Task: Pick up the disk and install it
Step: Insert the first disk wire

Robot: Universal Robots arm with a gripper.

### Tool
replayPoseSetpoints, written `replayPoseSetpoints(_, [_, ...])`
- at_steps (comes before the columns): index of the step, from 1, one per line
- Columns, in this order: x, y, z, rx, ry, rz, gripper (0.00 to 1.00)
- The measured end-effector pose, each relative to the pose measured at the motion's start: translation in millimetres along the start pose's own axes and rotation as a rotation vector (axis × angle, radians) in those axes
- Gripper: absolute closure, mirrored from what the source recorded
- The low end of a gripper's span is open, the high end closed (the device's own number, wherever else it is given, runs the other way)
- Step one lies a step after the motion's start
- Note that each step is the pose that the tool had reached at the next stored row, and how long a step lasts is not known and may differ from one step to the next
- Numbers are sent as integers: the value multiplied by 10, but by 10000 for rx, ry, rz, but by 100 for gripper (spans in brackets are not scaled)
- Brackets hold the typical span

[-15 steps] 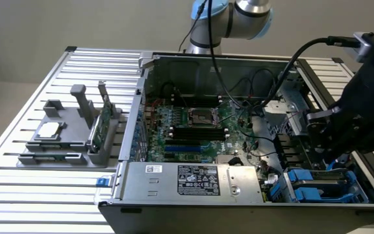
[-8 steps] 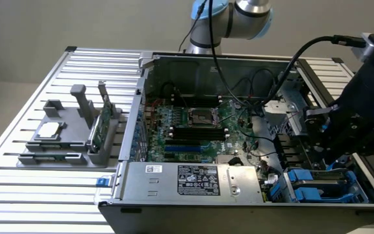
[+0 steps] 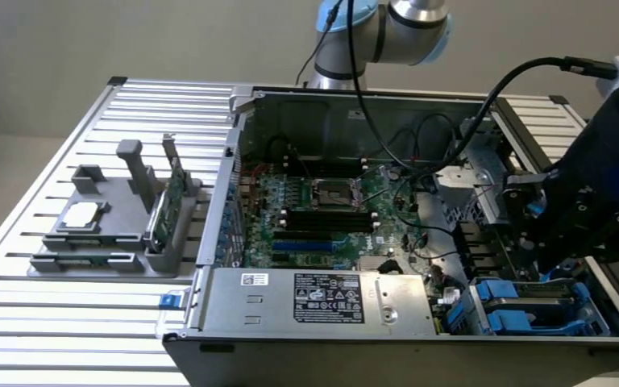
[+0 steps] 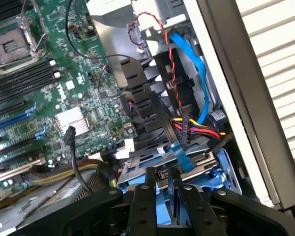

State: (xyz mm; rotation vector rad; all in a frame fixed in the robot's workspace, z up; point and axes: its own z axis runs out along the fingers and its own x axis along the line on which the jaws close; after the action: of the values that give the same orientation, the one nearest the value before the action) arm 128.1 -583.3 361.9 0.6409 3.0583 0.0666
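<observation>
Inside the open computer case [image 3: 321, 302], the gripper [image 4: 169, 186] is clenched on the disk [image 4: 209, 178], with its blue bracket between the fingers.

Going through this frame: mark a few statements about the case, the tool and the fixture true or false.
1. The case is open, with the motherboard exposed. True.
2. The tool hovers over the grey fixture. False: it is inside the case, close to the disk in its blue carrier.
3. A green card stands in the fixture. True.
4. A cooler covers the CPU socket. False: the socket is bare.
</observation>
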Motion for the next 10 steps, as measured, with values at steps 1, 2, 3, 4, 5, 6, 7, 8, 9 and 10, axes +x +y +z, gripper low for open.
replayPoseSetpoints(1, [0, 0, -1, 1, -7, 166, 75])
replayPoseSetpoints(2, [0, 0, -5, 3, -15, 322, 75])
replayPoseSetpoints(3, [0, 1, -14, 6, -22, 472, 75])
replayPoseSetpoints(4, [0, 2, -26, 6, -28, 614, 75])
replayPoseSetpoints(5, [0, 2, -46, 5, -34, 744, 75])
replayPoseSetpoints(6, [0, 3, -72, 7, -40, 873, 75])
replayPoseSetpoints(7, [-1, 5, -102, 7, -44, 988, 75])
replayPoseSetpoints(8, [-1, 6, -131, 7, -49, 1104, 75])
replayPoseSetpoints(9, [-1, 7, -160, 9, -55, 1222, 75])
replayPoseSetpoints(10, [-1, 8, -187, 10, -61, 1337, 75])
